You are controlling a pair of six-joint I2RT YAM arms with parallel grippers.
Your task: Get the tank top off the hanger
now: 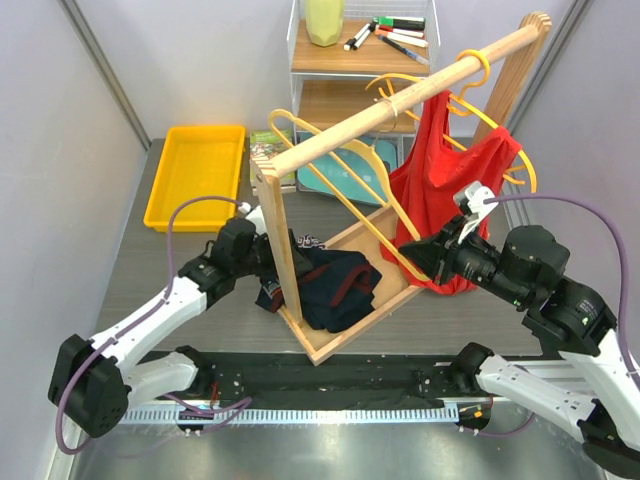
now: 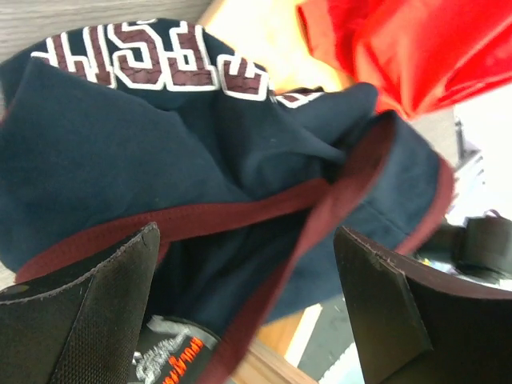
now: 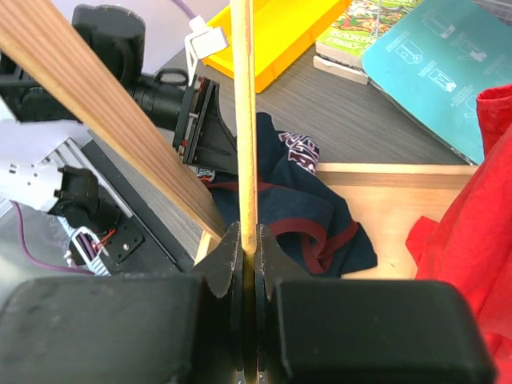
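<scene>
A navy tank top [image 1: 335, 285] with maroon trim lies crumpled on the base of the wooden rack [image 1: 400, 95], off any hanger. It fills the left wrist view [image 2: 160, 144] and shows in the right wrist view [image 3: 320, 208]. My left gripper [image 1: 268, 262] is open right beside it, its jaws wide on either side of a maroon strap [image 2: 248, 240]. My right gripper [image 1: 415, 250] is shut on the lower arm of a bare yellow hanger [image 1: 375, 205], which runs up between the jaws [image 3: 250, 244] as a thin yellow bar [image 3: 242, 120].
A red garment [image 1: 440, 190] hangs from another yellow hanger on the rail, just behind my right gripper. A yellow tray [image 1: 195, 175] sits back left. Books [image 1: 265, 145] and a teal board [image 1: 335, 180] lie behind the rack. A shelf [image 1: 350, 55] holds markers.
</scene>
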